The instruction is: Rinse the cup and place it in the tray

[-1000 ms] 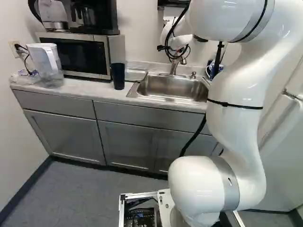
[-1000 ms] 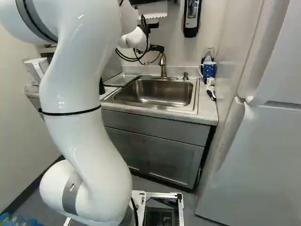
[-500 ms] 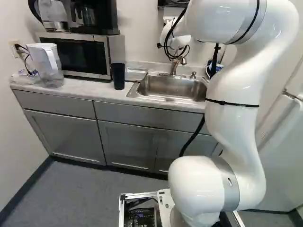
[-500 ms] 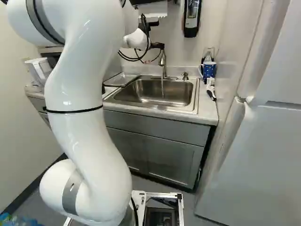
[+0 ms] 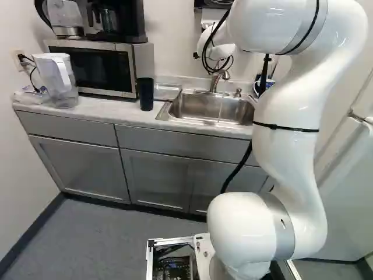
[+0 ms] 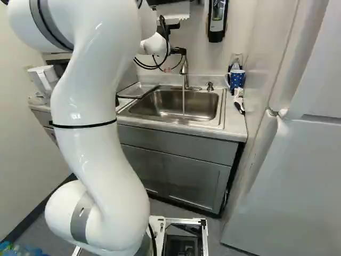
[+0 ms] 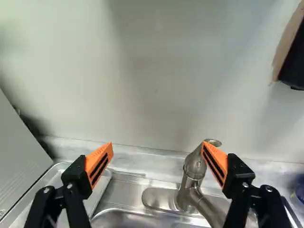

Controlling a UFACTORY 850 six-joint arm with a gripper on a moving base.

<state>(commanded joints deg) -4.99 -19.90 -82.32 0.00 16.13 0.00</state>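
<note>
Left base view: a dark tumbler point(image 5: 145, 93) stands on the table point(image 5: 116, 111) between the microwave point(image 5: 134, 67) and the tray point(image 5: 167, 91). Right base view: the tool point(image 6: 180, 52) hovers by the faucet point(image 6: 185, 73), which runs water into the sink point(image 6: 200, 105). Wrist view: the tool's fingers stand wide apart, the faucet near one pad point(image 7: 214, 162).

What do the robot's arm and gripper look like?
The arm is glossy white and rounded, with grey bands, a thin black strap and black cables looping near its far end. The gripper has two black fingers with orange pads striped black.
</note>
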